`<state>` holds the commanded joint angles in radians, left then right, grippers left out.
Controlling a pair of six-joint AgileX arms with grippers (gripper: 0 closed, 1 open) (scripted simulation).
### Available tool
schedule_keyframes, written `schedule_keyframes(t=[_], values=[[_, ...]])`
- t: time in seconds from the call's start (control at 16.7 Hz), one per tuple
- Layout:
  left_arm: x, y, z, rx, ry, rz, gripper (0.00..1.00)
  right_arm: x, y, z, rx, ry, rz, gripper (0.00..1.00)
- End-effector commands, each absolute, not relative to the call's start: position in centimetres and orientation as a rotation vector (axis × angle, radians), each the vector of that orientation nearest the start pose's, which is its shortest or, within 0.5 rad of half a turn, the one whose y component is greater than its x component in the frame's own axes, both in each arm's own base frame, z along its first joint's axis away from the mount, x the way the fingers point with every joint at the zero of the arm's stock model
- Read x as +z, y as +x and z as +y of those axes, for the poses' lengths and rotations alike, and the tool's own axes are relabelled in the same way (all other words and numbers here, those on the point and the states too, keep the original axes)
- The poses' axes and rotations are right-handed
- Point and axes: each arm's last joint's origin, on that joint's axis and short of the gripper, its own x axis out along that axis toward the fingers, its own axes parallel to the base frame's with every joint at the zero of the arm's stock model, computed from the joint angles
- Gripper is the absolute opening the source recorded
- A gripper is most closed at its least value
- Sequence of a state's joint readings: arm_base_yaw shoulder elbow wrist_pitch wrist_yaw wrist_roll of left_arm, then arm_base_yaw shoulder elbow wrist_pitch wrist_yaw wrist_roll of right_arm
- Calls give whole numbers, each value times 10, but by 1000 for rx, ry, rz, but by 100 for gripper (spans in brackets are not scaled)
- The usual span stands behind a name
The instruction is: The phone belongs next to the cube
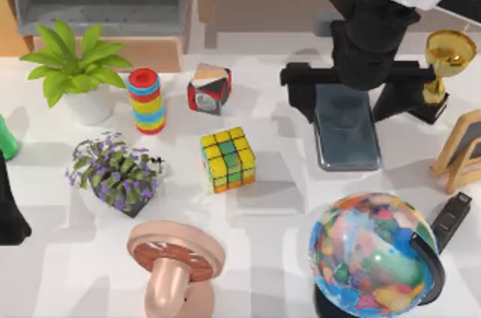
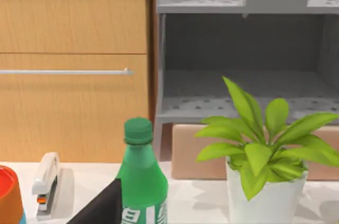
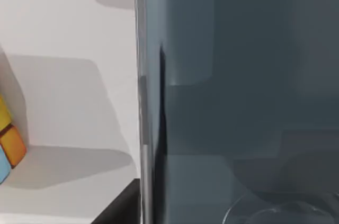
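Straddling the phone's (image 1: 346,136) far end, the right gripper (image 1: 356,86) hangs spread wide, fingers outside both long edges, on the table's (image 1: 285,216) right half. Bare tabletop separates phone from cube (image 1: 228,159) at its left; a globe (image 1: 372,254) sits near. The left arm is parked at the left edge.

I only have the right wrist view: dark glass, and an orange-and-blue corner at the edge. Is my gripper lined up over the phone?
Observer: From above, yes. The right gripper is over the phone, at its end nearer the top view's upper edge, fingers open on either side.
Operator: Is that coloured corner the cube?
Observer: Yes. The cube sits left of the phone, apart from it, with bare table between them.
Operator: Anything close to my fingers?
Observer: A gold trophy stands just right of the gripper. The left arm is parked at the table's left edge.
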<state>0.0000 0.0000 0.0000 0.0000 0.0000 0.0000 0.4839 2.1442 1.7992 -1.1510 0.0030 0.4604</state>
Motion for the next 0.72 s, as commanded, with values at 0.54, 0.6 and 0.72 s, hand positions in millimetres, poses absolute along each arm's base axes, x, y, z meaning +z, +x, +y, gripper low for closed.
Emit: schedule_keyframes(t=[0.54,0.6,0.72], values=[[160,106,-1,0,0,0,100,180,371,208,-9,16,1559,0],[160,106,-1,0,0,0,100,180,371,208,-9,16,1559,0],[160,106,-1,0,0,0,100,181,371,208,-8,17,1557,0]])
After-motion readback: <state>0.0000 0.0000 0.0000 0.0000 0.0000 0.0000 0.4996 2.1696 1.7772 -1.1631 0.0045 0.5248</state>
